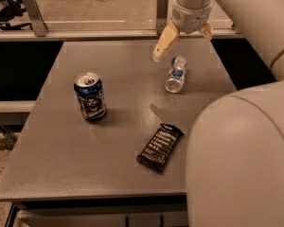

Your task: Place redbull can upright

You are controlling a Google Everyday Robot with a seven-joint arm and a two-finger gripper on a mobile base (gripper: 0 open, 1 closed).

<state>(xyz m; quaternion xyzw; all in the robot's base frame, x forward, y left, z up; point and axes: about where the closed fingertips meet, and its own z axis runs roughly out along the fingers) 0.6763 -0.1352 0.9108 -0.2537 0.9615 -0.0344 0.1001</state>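
The redbull can [175, 74] is slim and silver with blue marking. It lies on its side on the grey table [61, 145], at the far right, with one end pointing toward the table's front. My gripper [181, 45] hangs just above and behind the can, not touching it. One tan finger [163, 43] reaches down to the left of the can's far end; the other finger [206, 30] shows only partly on the right. The jaws stand apart and hold nothing.
A wider dark blue can with a face picture [90, 96] stands upright at the left. A dark snack bar [160, 147] lies near the front. A rail with metal posts [32, 12] runs behind the table. My arm's bulky white body [241, 160] fills the right foreground.
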